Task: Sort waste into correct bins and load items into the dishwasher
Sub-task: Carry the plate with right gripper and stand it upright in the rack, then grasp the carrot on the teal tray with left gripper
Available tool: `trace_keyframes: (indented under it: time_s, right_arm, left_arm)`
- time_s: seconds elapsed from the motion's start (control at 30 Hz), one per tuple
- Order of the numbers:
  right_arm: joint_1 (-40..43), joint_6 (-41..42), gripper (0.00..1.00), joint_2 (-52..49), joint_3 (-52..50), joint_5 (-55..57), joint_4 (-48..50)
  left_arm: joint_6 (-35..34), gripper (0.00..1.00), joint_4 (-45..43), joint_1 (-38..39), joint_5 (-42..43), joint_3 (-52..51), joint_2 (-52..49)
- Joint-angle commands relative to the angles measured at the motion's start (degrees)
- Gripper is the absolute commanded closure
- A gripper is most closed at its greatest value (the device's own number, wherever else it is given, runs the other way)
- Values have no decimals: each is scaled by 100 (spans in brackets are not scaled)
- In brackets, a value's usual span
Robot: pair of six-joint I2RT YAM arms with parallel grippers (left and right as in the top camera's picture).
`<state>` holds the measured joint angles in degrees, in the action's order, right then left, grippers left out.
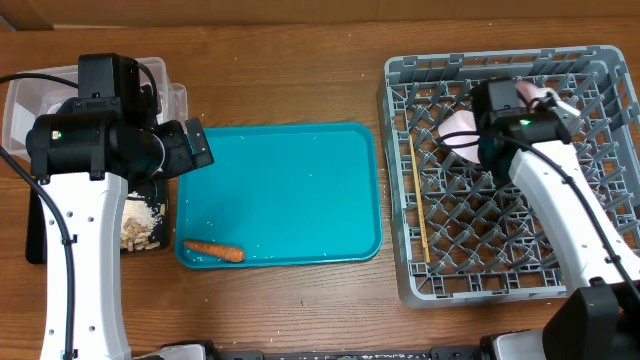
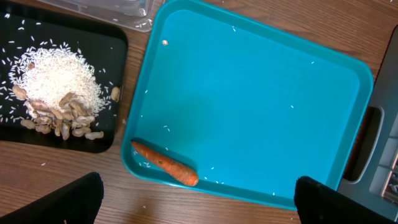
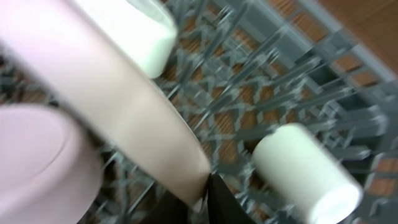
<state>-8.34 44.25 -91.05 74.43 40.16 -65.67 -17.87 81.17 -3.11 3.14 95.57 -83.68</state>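
An orange carrot (image 1: 213,251) lies in the front left corner of the teal tray (image 1: 300,190). In the left wrist view the carrot (image 2: 165,163) lies just beyond my open, empty left gripper (image 2: 199,185). My left gripper (image 1: 195,145) hovers by the teal tray's left edge. The black tray (image 1: 160,190) holds rice and beige scraps (image 2: 56,81). My right gripper (image 3: 205,193) is shut on the rim of a pinkish bowl (image 3: 143,118) over the grey dish rack (image 1: 600,130). A white cup (image 3: 305,168) lies in the rack.
The clear tub (image 1: 25,100) stands behind the black tray, under my left arm. Chopsticks (image 1: 418,200) lie along the rack's left side. Another pinkish bowl (image 1: 460,130) sits in the rack next to my right gripper (image 1: 535,105). Loose rice grains dot the teal tray (image 2: 249,93).
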Motion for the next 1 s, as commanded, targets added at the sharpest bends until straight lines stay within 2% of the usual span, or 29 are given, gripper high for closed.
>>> trace_keyframes:
  time_s: [0.0, 0.1, 0.17, 0.23, 0.27, 0.4, 0.47, 0.53, 0.63, 0.73, 0.83, 0.97]
  right_arm:
    - [-411, 28, 82, 35, 146, -599, -44]
    - [-782, -249, 77, 50, 225, -597, -61]
    - [-977, -385, 57, 63, 254, -577, -68]
    - [-1104, -400, 45, 101, 258, -577, -92]
    - [-1139, -400, 36, 138, 258, -588, -94]
    - [-1163, -516, 22, 461, 452, -852, -173]
    - [-1137, -841, 15, 667, 673, -1207, -144]
    - [-1062, -1322, 4, 863, 916, -1762, -37]
    - [-841, -2046, 3, 1040, 1191, -2789, 42]
    - [-485, -2352, 2, 1130, 1261, -3665, 0]
    - [-66, -2352, 1, 1132, 1259, -3886, -149]
    - [892, -2352, 0, 1130, 1259, -3906, -424]
  left_arm:
    - [4, 0, -17, -22, -59, -33, -22]
    - [4, 0, -17, -22, -59, -33, -22]
    - [7, 0, -17, -22, -59, -33, -22]
    - [7, 0, -15, -22, -59, -33, -22]
    - [7, 0, -13, -22, -59, -33, -22]
    - [7, 0, 11, -22, -59, -33, -22]
    - [4, 0, 20, -22, -57, -33, -22]
    - [4, 1, 28, -20, -55, -33, -22]
    - [7, 0, 79, -17, 13, -35, -24]
    - [4, 0, 142, -9, 166, -79, -39]
    - [-116, 0, 186, 94, 190, -271, -42]
    - [-844, 0, 219, 358, 442, -994, -42]
